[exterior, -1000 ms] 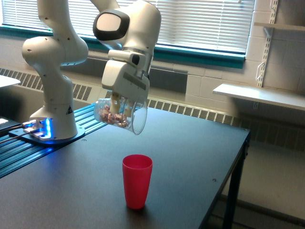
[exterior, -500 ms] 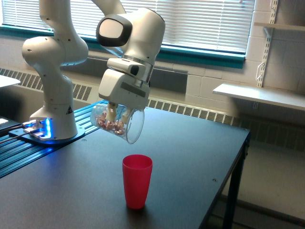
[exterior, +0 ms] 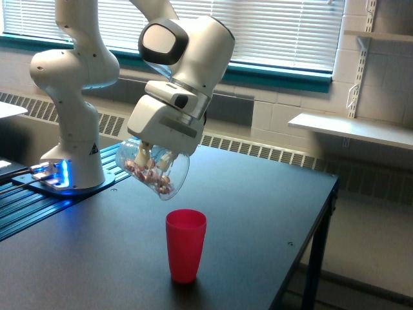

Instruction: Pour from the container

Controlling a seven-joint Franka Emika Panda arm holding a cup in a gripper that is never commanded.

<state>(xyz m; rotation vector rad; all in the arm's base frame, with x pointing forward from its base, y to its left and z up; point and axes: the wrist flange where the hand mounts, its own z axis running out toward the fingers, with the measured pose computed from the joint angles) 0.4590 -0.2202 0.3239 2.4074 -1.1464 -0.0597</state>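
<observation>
Exterior view shows a dark table [exterior: 258,213] filling most of the room's foreground, with the white robot arm [exterior: 74,97] bolted at its far left. Its gripper [exterior: 151,152] is clamped around the container [exterior: 153,169], a clear cup held in the air and tipped steeply, mouth angled down toward the right. Small pinkish and pale pieces [exterior: 150,175] lie heaped along its lower wall, close to the rim. Below and slightly to the right stands the red cup [exterior: 185,245], upright on the table, a small gap below the container's rim; I cannot see inside it.
</observation>
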